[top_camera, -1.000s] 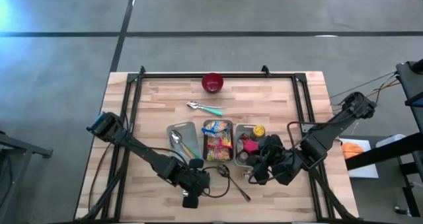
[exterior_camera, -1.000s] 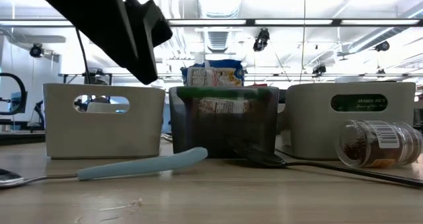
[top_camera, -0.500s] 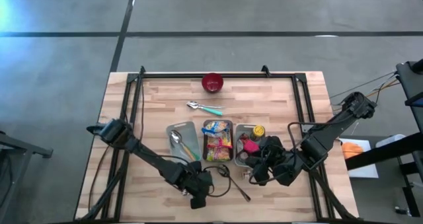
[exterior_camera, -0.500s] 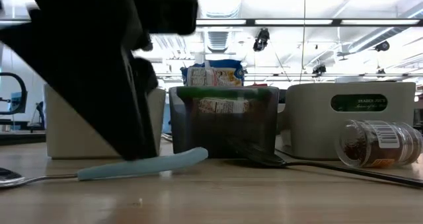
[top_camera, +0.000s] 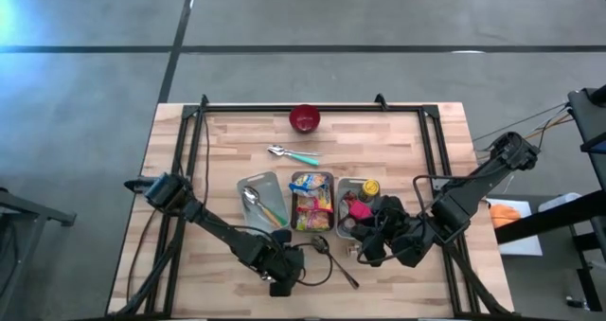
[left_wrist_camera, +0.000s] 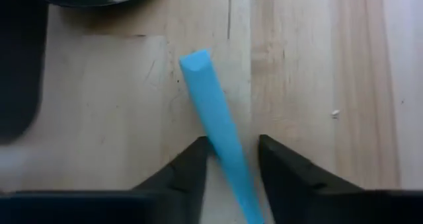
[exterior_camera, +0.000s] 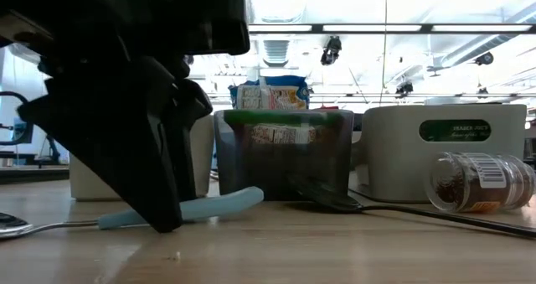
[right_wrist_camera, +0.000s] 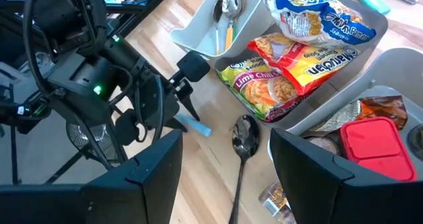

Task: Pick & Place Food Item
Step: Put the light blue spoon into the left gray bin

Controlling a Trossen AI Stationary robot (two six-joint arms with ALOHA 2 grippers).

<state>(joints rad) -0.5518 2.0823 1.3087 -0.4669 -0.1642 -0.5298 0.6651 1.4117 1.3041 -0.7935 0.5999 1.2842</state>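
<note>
Left gripper (left_wrist_camera: 230, 159): low on the table, fingers astride the blue handle (left_wrist_camera: 215, 121), closing.
Right gripper (right_wrist_camera: 225, 161): open, at three o'clock.

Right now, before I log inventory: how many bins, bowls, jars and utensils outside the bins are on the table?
Bins: 3 (left, middle, right)
Red bowl: 1
Jar outside bins: 1
Utensils outside bins: 4 (teal-handled spoon, silver utensil, black spoon, blue-handled utensil)
Total: 9
</note>
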